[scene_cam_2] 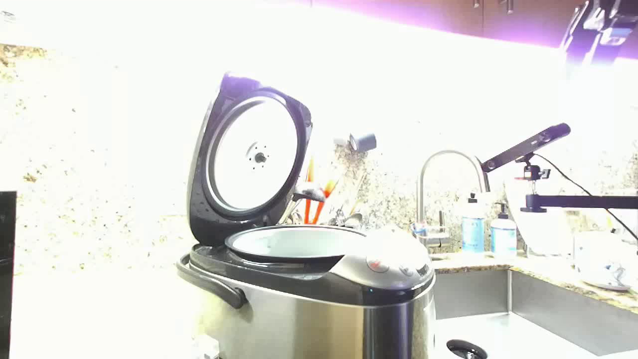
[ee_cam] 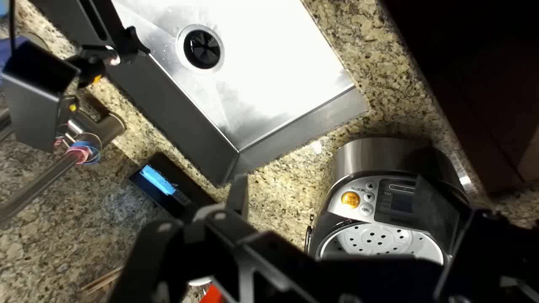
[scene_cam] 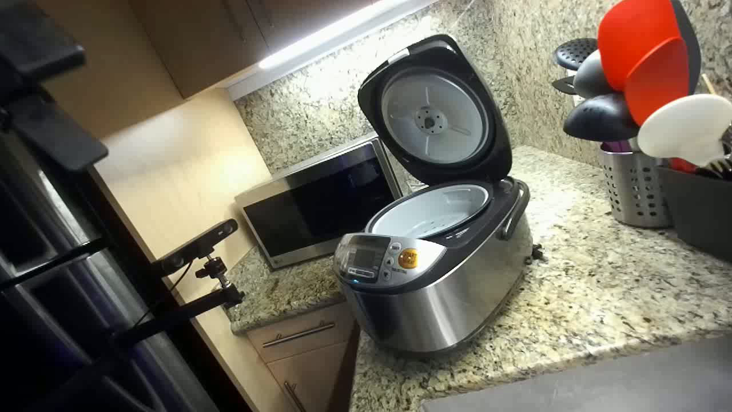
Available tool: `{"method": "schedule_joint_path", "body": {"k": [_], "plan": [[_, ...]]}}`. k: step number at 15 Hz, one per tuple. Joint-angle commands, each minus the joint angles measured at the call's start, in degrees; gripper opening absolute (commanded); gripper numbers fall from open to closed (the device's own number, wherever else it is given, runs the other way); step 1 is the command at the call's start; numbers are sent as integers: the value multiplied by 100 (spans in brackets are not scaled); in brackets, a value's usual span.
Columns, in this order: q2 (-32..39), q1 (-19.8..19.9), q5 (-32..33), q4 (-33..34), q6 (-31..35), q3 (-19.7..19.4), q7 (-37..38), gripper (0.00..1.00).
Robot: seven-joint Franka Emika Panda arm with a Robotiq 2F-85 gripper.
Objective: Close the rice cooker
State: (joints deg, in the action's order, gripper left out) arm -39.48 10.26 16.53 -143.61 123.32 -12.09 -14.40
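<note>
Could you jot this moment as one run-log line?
task: close rice cooker | lid: raised | gripper: open, holding nothing | status: not yet closed

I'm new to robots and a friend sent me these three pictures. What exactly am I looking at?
This is a one-armed robot; what shows of it is mainly its two-fingered gripper. The wrist view comes from a camera on its wrist: the fingers stand wide apart, with nothing held. The remaining two pictures come from cameras outside the robot. Both show a rice cooker with its hinged lid up; closing it is the job. The cooker sits on a speckled counter. An exterior view also shows a microwave and a perforated steel utensil holder. The wrist view shows a sink near the cooker.
</note>
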Motion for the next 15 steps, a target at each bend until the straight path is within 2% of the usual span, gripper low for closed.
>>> {"method": "schedule_joint_path", "body": {"k": [1, 8, 12, 15], "plan": [[3, 5, -8, 9, -10, 7, -4, 100], [222, -473, -174, 341, 784, 356, 129, 100], [565, -753, -333, 1015, 1092, 683, 291, 100], [1184, -776, -357, 1791, 1032, 969, 646, 100]]}}
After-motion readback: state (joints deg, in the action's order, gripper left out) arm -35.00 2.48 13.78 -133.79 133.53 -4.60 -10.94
